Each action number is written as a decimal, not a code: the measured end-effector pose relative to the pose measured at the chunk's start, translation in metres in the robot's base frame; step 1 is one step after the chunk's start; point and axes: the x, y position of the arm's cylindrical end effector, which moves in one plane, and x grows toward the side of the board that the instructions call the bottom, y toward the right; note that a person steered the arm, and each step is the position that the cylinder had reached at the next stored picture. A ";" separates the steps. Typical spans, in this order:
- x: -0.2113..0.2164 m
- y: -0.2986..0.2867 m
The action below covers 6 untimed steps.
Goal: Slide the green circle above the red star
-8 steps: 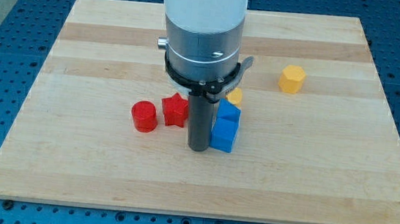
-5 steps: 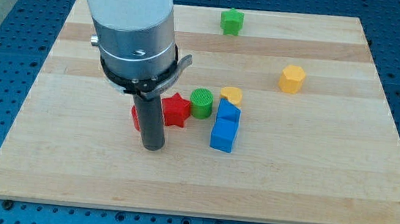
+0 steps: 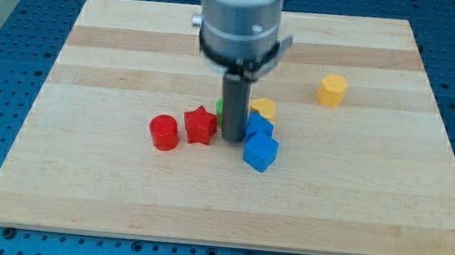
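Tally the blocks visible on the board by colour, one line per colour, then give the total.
Red: 2, the red cylinder and red star
Blue: 2, the upper blue block and lower blue block
Yellow: 2, the yellow hexagon block and yellow round block
Green: 1, the green circle, mostly hidden behind my tip
Total: 7
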 end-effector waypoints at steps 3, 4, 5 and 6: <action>-0.073 0.009; -0.071 0.001; -0.062 -0.009; -0.036 -0.032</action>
